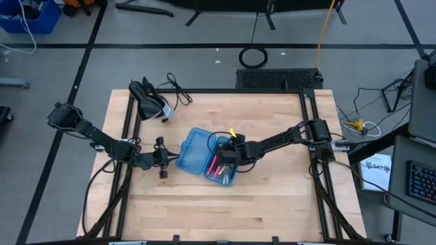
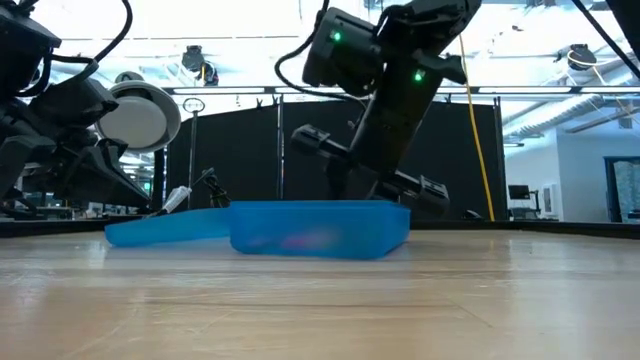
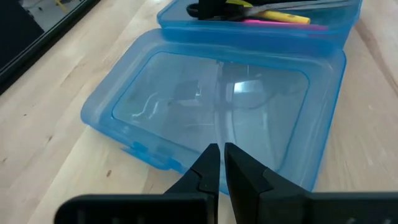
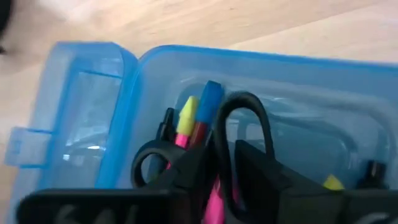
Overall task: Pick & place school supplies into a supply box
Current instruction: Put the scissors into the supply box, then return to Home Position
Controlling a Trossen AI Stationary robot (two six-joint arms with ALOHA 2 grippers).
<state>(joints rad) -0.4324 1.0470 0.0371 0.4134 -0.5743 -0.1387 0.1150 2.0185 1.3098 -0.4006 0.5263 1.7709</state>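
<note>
Supply box [image 1: 194, 151] lies open, mid-table — translucent blue, two halves hinged side by side. Lid half on the left-arm side holds nothing visible; tray half [image 4: 292, 112] on the right-arm side holds the supplies.

In tray: pink pens [image 1: 215, 165], a yellow pen [image 3: 283, 15], a blue-capped one [image 4: 210, 99], plus scissors [image 4: 186, 152] w/ black loop handles. Low view shows only a pink blur through the box wall [image 2: 320, 238].

Right gripper [image 1: 231, 151] is down over the tray half, arm reaching in from the table's right edge. Its fingers [image 4: 261, 177] sit at the scissor handles, one loop running up between them — fingers narrowly apart, and cannot tell whether they actually pinch the handle.

Left gripper [image 1: 162, 162] sits low, just beside the lid half's outer edge, fingers [image 3: 214, 168] pressed nearly together, holding nothing.

Black cables [image 1: 174, 92] lie near the table's far-left corner, well apart from box.
</note>
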